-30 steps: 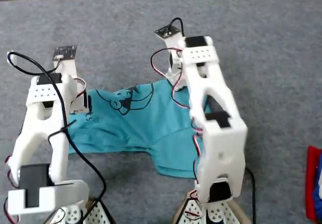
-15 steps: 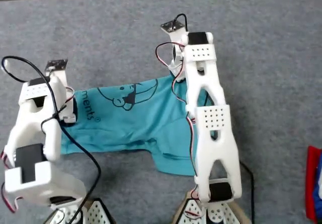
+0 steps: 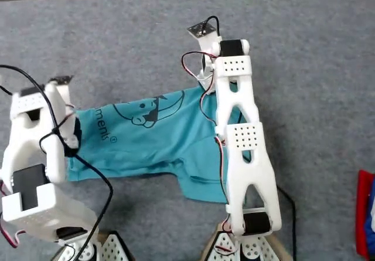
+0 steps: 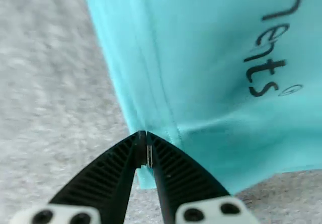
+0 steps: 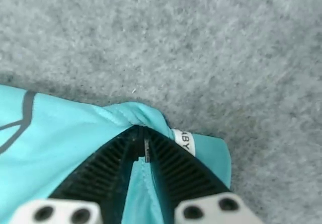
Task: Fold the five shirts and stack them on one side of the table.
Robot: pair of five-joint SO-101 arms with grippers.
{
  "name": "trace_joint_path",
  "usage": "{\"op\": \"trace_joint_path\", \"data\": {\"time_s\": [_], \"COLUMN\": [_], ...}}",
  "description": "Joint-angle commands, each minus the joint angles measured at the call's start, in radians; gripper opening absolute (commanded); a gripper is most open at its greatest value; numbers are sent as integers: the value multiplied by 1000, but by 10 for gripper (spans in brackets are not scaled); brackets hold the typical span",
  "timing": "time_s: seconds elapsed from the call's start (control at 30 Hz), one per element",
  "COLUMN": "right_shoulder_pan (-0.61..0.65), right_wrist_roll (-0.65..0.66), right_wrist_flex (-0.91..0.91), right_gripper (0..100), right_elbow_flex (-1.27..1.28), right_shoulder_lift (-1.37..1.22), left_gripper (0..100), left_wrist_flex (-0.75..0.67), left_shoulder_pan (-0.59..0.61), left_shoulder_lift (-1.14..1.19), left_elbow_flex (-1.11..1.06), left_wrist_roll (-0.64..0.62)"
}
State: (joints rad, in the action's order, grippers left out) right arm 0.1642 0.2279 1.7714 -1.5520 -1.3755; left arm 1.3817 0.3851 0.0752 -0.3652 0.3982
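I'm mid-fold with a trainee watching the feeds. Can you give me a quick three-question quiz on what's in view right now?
1. True or false: the left claw is shut on an edge of the teal shirt.
2. Pick one. The right claw pinches the shirt: A) right beside its white label; B) on a button; C) nowhere, it hangs open above the cloth.
3. Fill in: the shirt lies spread on a ____ table.

Key: 1 true; 2 A; 3 grey.
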Motion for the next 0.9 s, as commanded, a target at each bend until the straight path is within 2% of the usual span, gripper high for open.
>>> {"op": "trace_joint_path", "data": {"time_s": [0.0, 0.17, 0.4, 0.5, 0.7, 0.87], "right_shoulder_pan": [-33, -53, -36, -13, 42, 41], "right_wrist_roll": [-5, -14, -57, -63, -61, -63], "right_wrist_flex": [15, 15, 17, 17, 3, -230], "right_gripper": [5, 5, 5, 5, 5, 5], "right_elbow_flex": [-38, -36, 50, 239, 783, 1201], "right_shoulder_lift": [84, 219, 475, 601, 848, 905], "left_gripper": [20, 20, 20, 20, 20, 20], "left_wrist_flex": [89, 106, -38, -58, -57, -51], "left_shoulder_pan": [3, -57, -169, -172, -118, -94], "left_shoulder_lift": [-7, 5, 173, 282, 438, 489], "left_elbow_flex": [201, 410, 408, 413, 443, 523], "left_wrist_roll": [2, -137, -209, -209, -209, -209]}}
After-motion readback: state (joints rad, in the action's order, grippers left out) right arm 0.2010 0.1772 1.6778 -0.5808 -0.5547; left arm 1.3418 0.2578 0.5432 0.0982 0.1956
